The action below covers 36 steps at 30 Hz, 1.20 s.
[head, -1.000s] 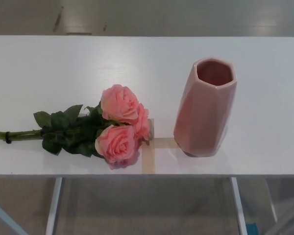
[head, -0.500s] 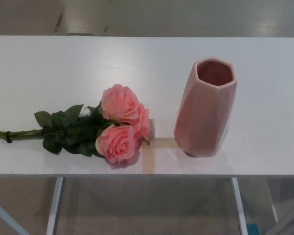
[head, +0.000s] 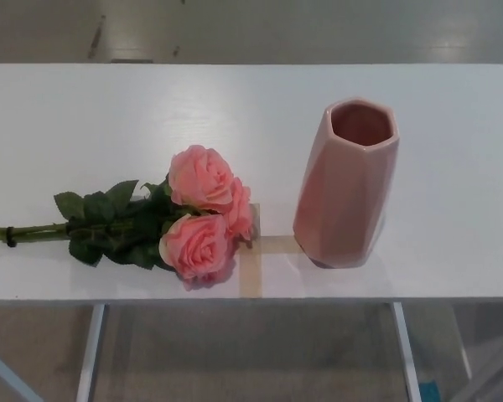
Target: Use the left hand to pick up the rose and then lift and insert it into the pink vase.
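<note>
Wide open counter, two things near the front edge.
The rose (head: 180, 226) lies flat at front left, stems running to the left edge; the pink vase (head: 345, 184) stands upright beside it, apart, mouth unobstructed. The counter (head: 193, 109) is bare along the back.

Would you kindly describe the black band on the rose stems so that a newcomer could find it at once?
Start at the white rectangular table and find the bunch of pink roses lying left of the tall faceted pink vase. Follow the green stems leftward past the leaves; near the picture's left edge a thin black band wraps them, the only dark ring there.
</note>
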Tool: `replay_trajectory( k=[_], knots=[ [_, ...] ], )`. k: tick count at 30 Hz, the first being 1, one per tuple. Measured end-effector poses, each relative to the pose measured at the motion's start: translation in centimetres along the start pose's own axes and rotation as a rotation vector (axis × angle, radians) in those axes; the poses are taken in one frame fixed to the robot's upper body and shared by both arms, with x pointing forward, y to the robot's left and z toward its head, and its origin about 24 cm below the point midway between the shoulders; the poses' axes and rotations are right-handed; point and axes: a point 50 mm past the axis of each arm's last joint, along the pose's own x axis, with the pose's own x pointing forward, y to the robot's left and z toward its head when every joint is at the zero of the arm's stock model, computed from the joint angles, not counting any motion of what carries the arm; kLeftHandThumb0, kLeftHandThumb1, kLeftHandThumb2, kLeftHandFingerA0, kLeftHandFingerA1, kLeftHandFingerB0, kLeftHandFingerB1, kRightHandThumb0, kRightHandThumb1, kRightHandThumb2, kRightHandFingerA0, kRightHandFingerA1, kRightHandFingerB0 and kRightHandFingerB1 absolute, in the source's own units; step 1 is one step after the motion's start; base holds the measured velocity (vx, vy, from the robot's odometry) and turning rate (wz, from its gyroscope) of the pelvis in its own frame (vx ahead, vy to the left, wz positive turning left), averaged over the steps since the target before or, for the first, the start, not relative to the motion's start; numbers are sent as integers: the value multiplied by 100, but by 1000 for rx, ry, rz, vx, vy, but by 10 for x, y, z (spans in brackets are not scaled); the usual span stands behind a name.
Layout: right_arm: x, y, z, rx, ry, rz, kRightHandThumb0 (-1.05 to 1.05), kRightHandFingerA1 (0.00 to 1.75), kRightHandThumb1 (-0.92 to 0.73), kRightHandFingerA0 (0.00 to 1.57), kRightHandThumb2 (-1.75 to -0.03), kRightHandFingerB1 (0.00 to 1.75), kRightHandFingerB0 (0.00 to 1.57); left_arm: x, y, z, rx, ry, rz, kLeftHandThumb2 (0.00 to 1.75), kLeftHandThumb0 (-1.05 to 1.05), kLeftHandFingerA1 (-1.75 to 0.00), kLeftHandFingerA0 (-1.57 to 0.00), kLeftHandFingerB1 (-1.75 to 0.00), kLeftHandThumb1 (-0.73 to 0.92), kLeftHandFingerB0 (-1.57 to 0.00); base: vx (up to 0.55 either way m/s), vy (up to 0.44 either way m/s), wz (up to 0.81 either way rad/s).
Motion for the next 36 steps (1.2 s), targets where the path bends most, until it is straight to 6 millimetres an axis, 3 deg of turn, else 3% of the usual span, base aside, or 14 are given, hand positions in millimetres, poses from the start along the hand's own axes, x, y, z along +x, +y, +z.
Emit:
replay_trajectory(
  k=[4, 5, 6, 17, 18, 20, 23, 24, 26, 27, 28, 30, 32, 36],
  knots=[
    [0, 1, 1, 2, -6, 2, -13, 51, -62, 63, -58, 46, 52, -21, 21, 6, 27, -63, 14, 58, -31, -33, -17, -29, 49, -18, 0, 0, 0],
    [0, 1, 1, 3, -10, 4, -13, 51, -62, 62, -58, 46, 52, -27, 27, 10, 37, -89, 20, 87, -29, -46, 0, -46, 34, -5, 0, 0, 0],
    [0, 2, 2, 3, -12, 5, -13, 51, -62, 62, -58, 46, 52, -30, 30, 14, 44, -109, 24, 59, -32, -32, -9, -28, 51, -13, 0, 0, 0],
    [0, 5, 3, -2, -21, 15, -12, 50, -62, 61, -58, 46, 51, -76, 53, 82, 141, -398, 84, 69, -46, -35, -8, -30, 50, -2, 0, 0, 0],
    [0, 5, 3, -2, -21, 15, -12, 50, -62, 61, -58, 46, 52, -80, 54, 87, 145, -422, 88, 56, -42, -30, -8, -27, 54, -10, 0, 0, 0],
    [0, 5, 3, -2, -21, 16, -12, 50, -62, 62, -58, 46, 52, -89, 53, 101, 157, -487, 98, 58, -44, -25, -10, -27, 53, -11, 0, 0, 0],
    [-1, 6, 2, -3, -21, 17, -12, 51, -62, 62, -58, 46, 52, -101, 50, 128, 181, -610, 103, 72, -80, -39, -5, -36, 42, -3, 0, 0, 0],
    [-1, 6, 2, -4, -21, 17, -12, 51, -62, 62, -58, 46, 52, -105, 47, 142, 196, -670, 99, 91, -37, -51, 0, -49, 32, 0, 0, 0, 0],
    [-1, 6, 1, -4, -19, 18, -12, 51, -62, 62, -58, 46, 52, -111, 38, 176, 243, -812, 79, 91, -38, -51, 0, -50, 31, 0, -12, -2, 5],
    [-1, 6, 1, -3, -20, 19, -12, 51, -62, 62, -58, 46, 52, -113, 35, 189, 264, -859, 69, 76, -87, -42, -6, -39, 49, -3, 0, 0, 0],
    [-1, 6, 1, -1, -23, 20, -12, 51, -63, 62, -58, 46, 52, -115, 30, 207, 301, -925, 50, 57, -65, -29, -10, -34, 55, -10, 0, 0, 0],
    [-1, 6, 1, 2, -23, 22, -12, 51, -63, 62, -58, 46, 52, -117, 23, 228, 348, -997, 22, 75, -71, -21, -10, -34, 41, -9, 0, 0, 0],
    [-2, 6, 0, 7, -22, 25, -12, 51, -63, 62, -58, 46, 52, -117, 8, 250, 423, -1060, -37, 74, -56, -30, -4, -31, 35, -4, 0, 0, 0],
    [-2, 6, 0, 9, -23, 27, -11, 51, -63, 62, -58, 46, 52, -115, -23, 281, 537, -1147, -150, 73, -65, -32, -7, -32, 39, -3, 0, 0, 0]
  ],
)
